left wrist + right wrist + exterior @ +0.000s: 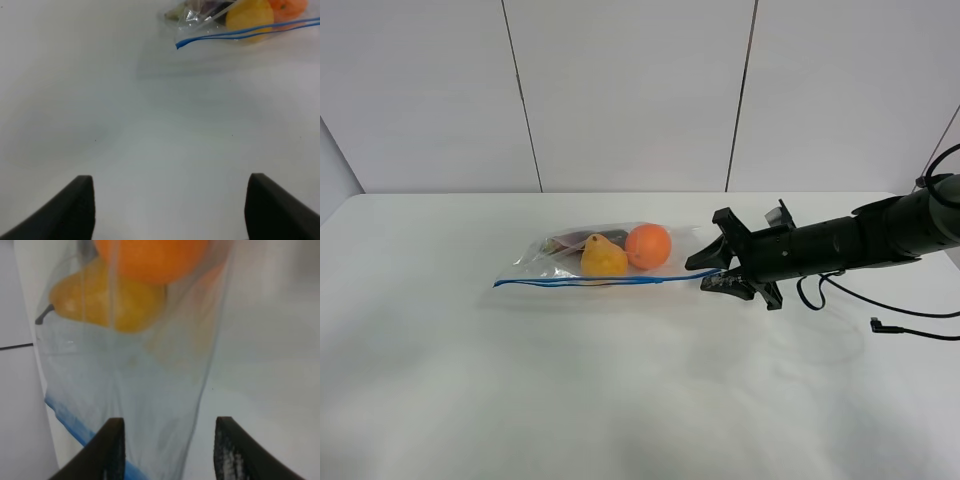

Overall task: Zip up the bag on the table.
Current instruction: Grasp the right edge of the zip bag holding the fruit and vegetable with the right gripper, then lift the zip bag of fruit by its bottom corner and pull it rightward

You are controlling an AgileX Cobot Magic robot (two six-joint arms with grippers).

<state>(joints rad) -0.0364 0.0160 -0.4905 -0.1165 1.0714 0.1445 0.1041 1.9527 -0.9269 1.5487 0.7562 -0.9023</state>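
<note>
The clear bag [582,262] lies in the middle of the white table [620,400]. Its blue zip strip [590,282] runs along the near long edge. An orange [648,246] and a yellow pear [603,258] show through it. My right gripper [698,275] is open at the bag's right end, one finger on each side of the strip. In the right wrist view the bag's plastic [150,380] hangs between the fingers of the right gripper [169,421]. My left gripper [171,176] is open and empty over bare table. The bag [240,22] lies well beyond the left gripper.
A black cable [900,325] trails on the table at the right. White wall panels [630,90] stand behind the table's far edge. The left arm does not show in the high view.
</note>
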